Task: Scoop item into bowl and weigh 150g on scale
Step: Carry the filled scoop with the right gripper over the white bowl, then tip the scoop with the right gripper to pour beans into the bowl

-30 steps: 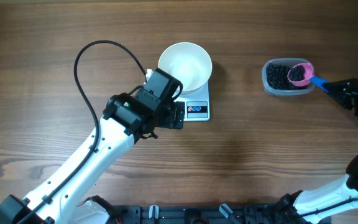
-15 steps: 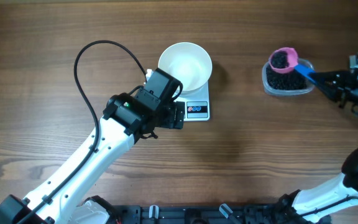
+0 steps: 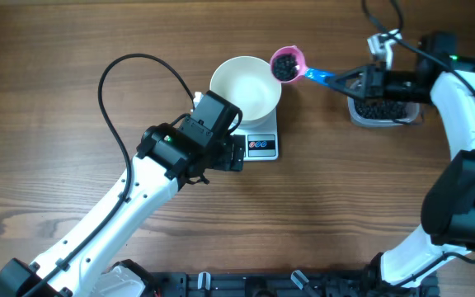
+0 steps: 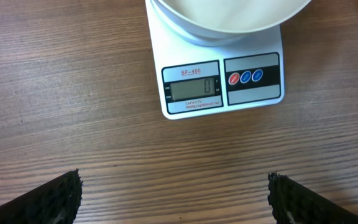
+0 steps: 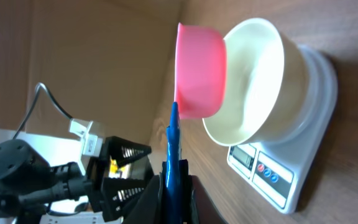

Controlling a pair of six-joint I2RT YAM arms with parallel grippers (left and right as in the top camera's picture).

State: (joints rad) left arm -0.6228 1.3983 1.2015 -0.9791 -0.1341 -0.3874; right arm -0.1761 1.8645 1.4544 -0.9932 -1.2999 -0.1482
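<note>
Now the small round black beads point(image 3: 284, 65) sit in a pink plastic scoop point(image 3: 300, 57) just beside the right rim of the round white bowl point(image 3: 242, 89) on the flat white kitchen scale point(image 3: 262, 147). The right gripper point(image 3: 351, 82) is clamped on the scoop's blue handle point(image 3: 320, 76), which points left at the bowl, so a short carry left looks enough. The left gripper point(image 4: 173, 199) hangs spread wide, holding nothing, by the scale.

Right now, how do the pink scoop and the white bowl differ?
Scoop is small and pink; bowl is wider and white. Scoop holds black grains; bowl looks empty. Scoop is held up beside the bowl's rim; bowl sits on the scale. Both are round, open side up.
</note>
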